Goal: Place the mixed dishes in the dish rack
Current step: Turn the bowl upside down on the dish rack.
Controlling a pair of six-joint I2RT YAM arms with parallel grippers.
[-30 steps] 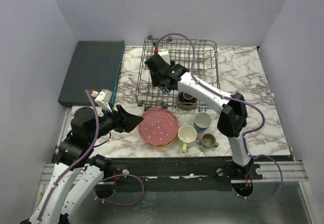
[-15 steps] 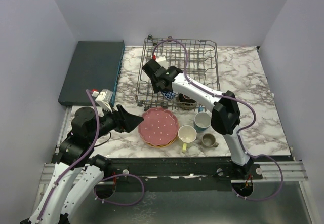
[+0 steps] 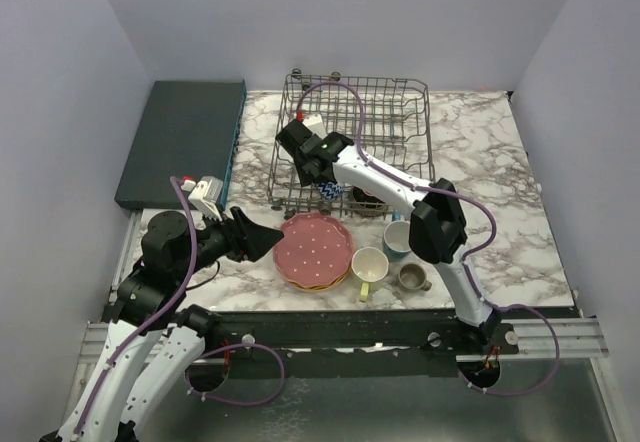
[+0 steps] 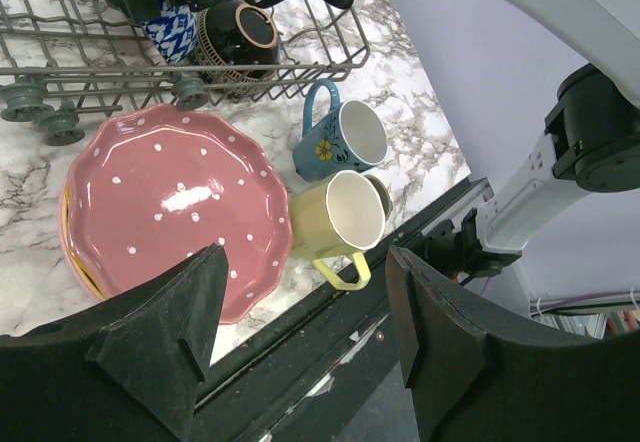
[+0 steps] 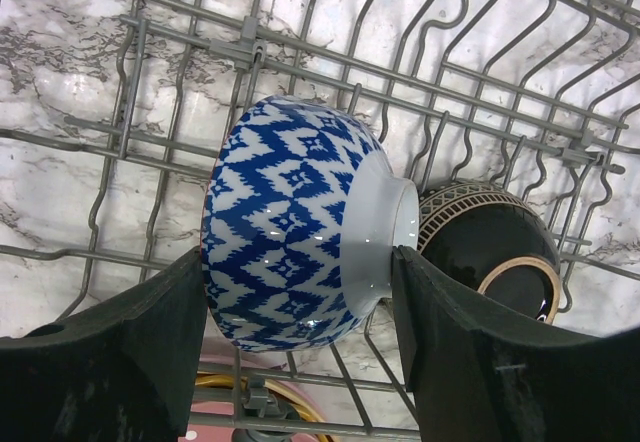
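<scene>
My right gripper (image 3: 318,174) is shut on a blue-and-white patterned bowl (image 5: 290,222), held on its side low over the near left part of the grey wire dish rack (image 3: 400,112). One finger is on the bowl's rim side and the other on its white foot. A dark patterned bowl (image 5: 490,242) lies in the rack beside it. My left gripper (image 4: 305,337) is open and empty, just left of a stack of dotted plates with a pink one (image 3: 313,250) on top. A yellow mug (image 3: 369,265), a blue mug (image 3: 401,239) and an olive-grey mug (image 3: 411,278) stand right of the plates.
A flat dark teal slab (image 3: 180,142) lies at the back left of the marble table. The rack's upright tines (image 5: 200,37) surround the held bowl. The black front rail of the table runs just below the mugs.
My right gripper has moved down towards the rack with the blue bowl in it. My left arm has not moved.
</scene>
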